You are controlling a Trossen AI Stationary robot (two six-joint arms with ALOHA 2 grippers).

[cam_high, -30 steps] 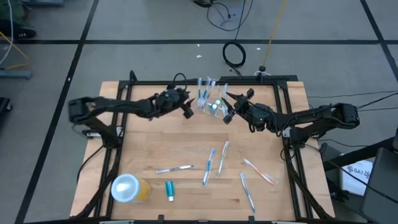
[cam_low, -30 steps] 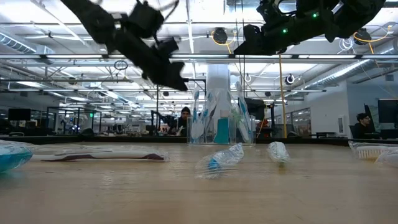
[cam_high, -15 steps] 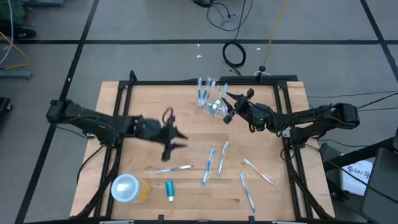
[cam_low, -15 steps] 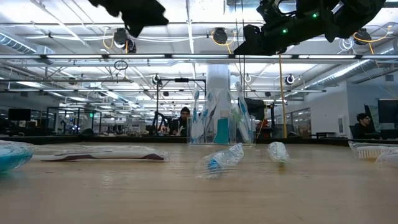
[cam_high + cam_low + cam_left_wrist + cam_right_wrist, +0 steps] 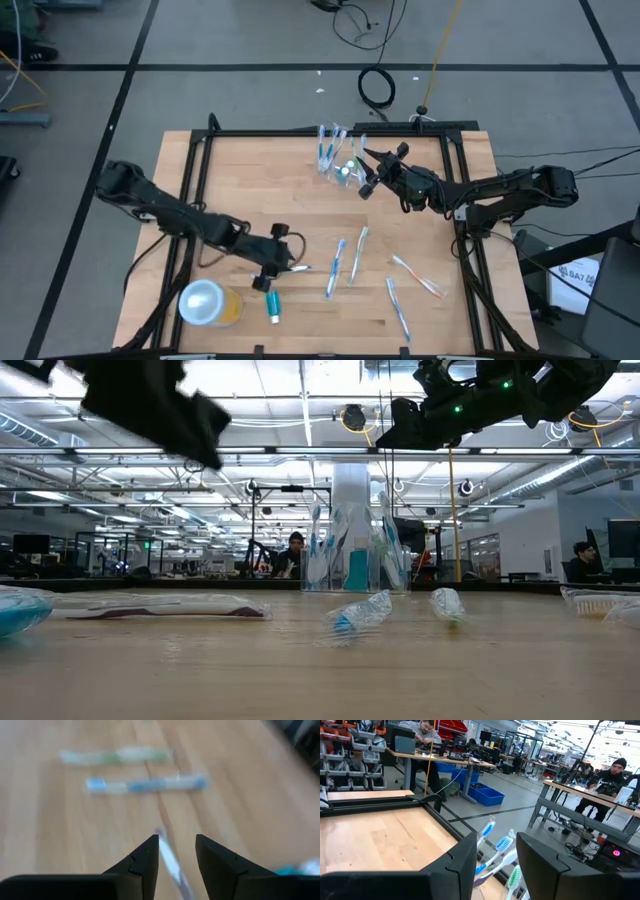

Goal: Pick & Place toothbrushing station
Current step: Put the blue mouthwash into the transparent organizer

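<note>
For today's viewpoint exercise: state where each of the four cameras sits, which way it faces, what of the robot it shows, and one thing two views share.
High: overhead, straight down; table, both arms.
Low: table height, facing the room; arms overhead, clear cup of brushes.
Left wrist: on the left arm, facing the tabletop; left gripper open over a toothbrush.
Right wrist: on the right arm, facing the room; right gripper open above brush heads.
Shared: the cup, high and low.
</note>
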